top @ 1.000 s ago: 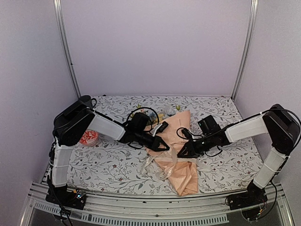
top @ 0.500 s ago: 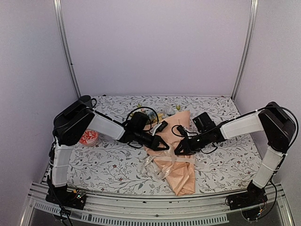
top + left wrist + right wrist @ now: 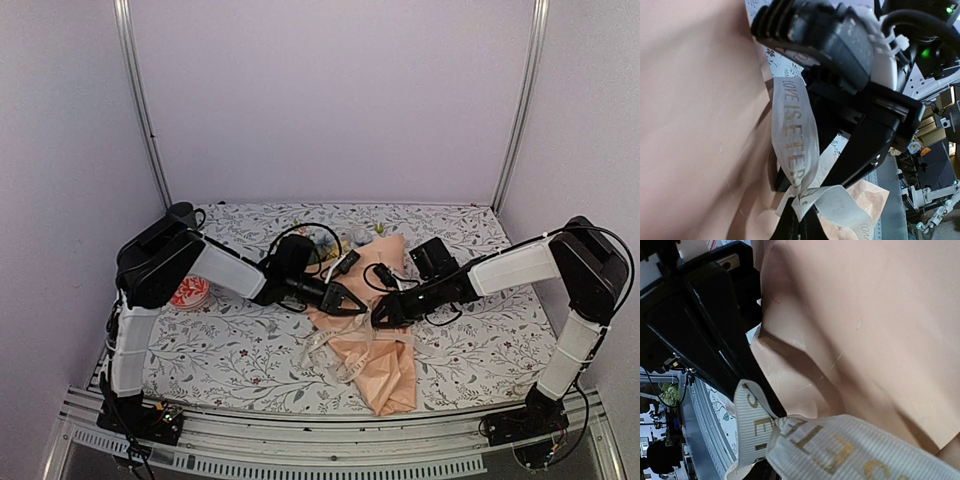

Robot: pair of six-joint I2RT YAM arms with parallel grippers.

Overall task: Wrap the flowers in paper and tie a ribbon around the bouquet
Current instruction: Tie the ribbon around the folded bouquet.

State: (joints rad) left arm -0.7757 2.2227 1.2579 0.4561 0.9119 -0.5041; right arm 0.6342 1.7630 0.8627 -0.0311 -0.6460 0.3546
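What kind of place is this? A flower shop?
Probably a robot test booth, not a shop: plain walls, metal posts, a left arm and right arm bolted to a rail, one bouquet on a tablecloth.

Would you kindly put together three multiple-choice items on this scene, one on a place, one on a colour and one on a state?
1. Where is the red-and-white dish?
A. On the left side of the table, beside the left arm.
B. At the near right corner.
C. At the far right corner.

2. What colour is the paper around the flowers?
A. Blue.
B. Peach-orange.
C. Green.

3. How is the left pincer?
A. Wide open over the dish.
B. Shut on the ribbon.
C. Out of view.

Answers:
1 A, since the top view shows the dish at the left, next to that arm.
2 B, since every view shows a peach-orange sheet.
3 B, since the left wrist view shows the ribbon gathered at its closed tips.
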